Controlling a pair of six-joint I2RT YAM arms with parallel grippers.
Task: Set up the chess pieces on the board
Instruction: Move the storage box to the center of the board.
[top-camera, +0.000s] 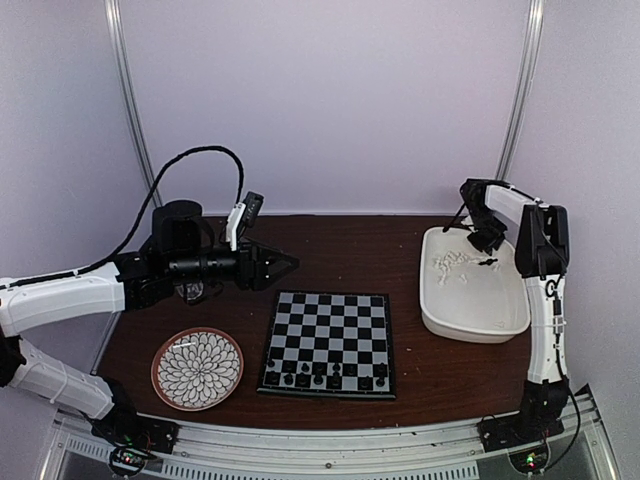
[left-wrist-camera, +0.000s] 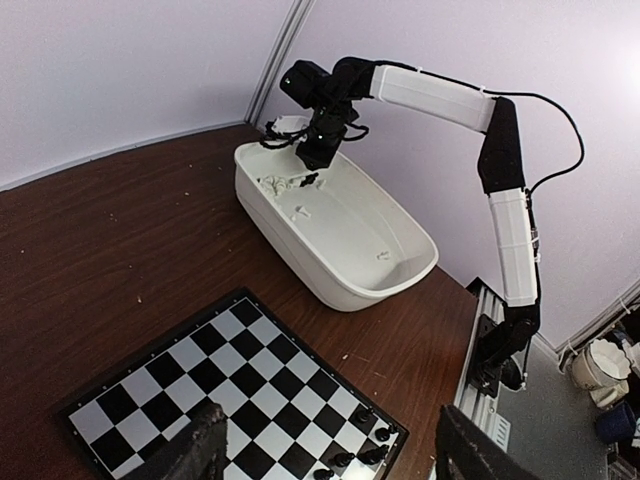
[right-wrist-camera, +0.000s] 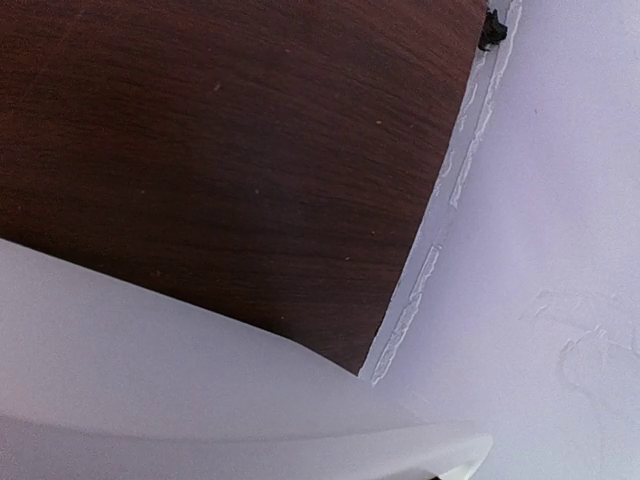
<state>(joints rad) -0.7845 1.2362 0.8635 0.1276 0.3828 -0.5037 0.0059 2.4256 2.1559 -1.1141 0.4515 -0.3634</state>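
The board (top-camera: 328, 343) lies at the table's middle front, with several black chess pieces (top-camera: 320, 378) along its near rows. In the left wrist view the board (left-wrist-camera: 230, 390) and those black pieces (left-wrist-camera: 365, 455) show below. My left gripper (top-camera: 288, 265) hovers beyond the board's far left corner, open and empty, as seen in its own view (left-wrist-camera: 330, 462). My right gripper (top-camera: 487, 245) reaches down into the far end of the white tub (top-camera: 470, 310), just above the white chess pieces (top-camera: 452, 265). Its jaws are too small to read here and out of its own view.
A round flower-patterned plate (top-camera: 197, 368) sits left of the board near the front edge. The tub (left-wrist-camera: 340, 270) stands right of the board. The right wrist view holds only the tub's white wall (right-wrist-camera: 150, 380), brown table (right-wrist-camera: 220, 150) and the back wall.
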